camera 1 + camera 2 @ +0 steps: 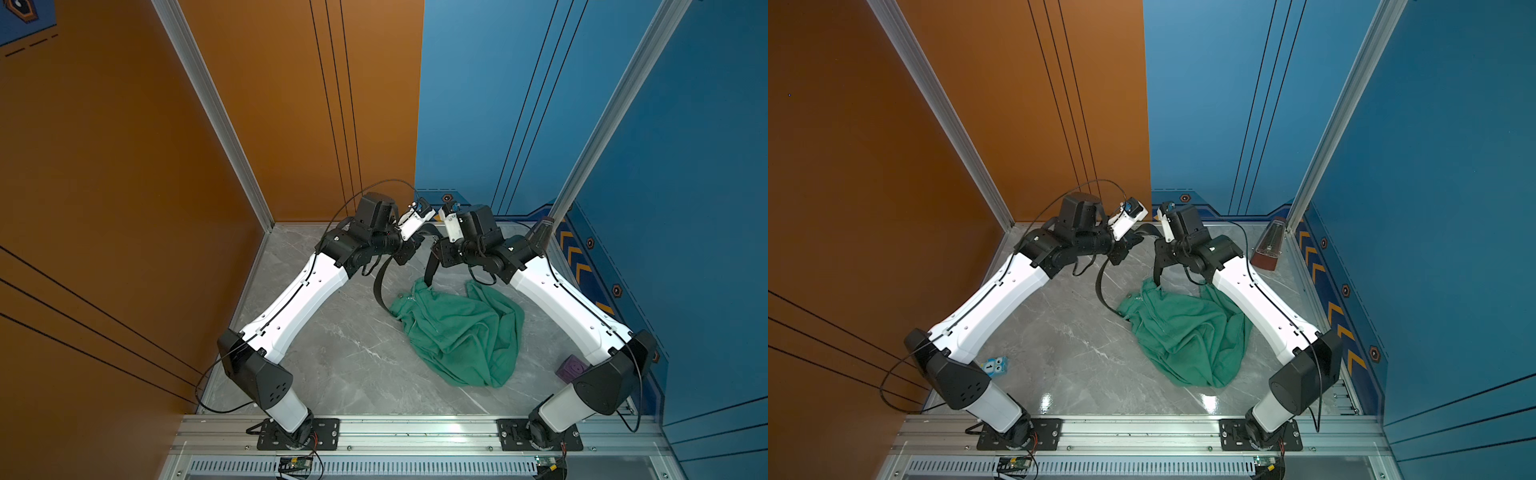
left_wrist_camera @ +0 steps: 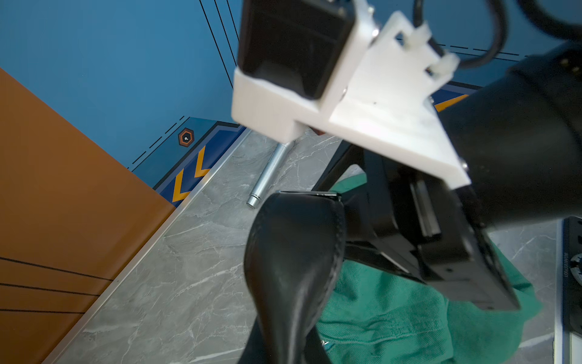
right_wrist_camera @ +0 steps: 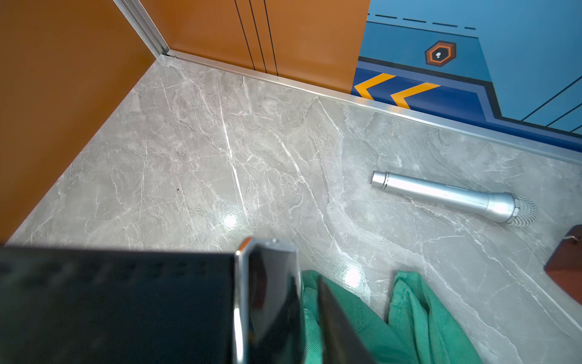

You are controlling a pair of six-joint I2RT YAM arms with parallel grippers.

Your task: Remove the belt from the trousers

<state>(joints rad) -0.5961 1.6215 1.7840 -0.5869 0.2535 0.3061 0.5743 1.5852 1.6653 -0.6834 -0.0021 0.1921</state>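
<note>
Two arms are bolted to the aluminium rail (image 1: 415,430) at the near edge of the worktop (image 1: 332,357). Both are bent the same way: up from the base to a dark elbow, then a long white link slanting forward and inward. In a top view a small blue toy (image 1: 994,365) lies beside the elbow of the left arm (image 1: 299,299). A purple cube (image 1: 572,369) sits beside the elbow of the right arm (image 1: 557,303).

Between the arms, the green trousers (image 1: 461,332) lie crumpled on the marble. The black belt (image 1: 379,286) comes off the far left corner of the cloth, curves upward in a loop and runs into the left claw (image 1: 415,245). That claw is clenched on the strap, well above the trousers.

The two wrists nearly meet over the far middle of the worktop, each turned toward the other. The right claw (image 1: 432,259) angles down toward the far edge of the trousers, with the silver buckle (image 3: 267,283) close under its camera — whether it grips the belt or has let go, I cannot tell.

Farther back, a silver microphone (image 3: 441,192) lies near the rear wall, and a brown pyramid-shaped object (image 1: 1268,245) stands in the right rear corner.
</note>
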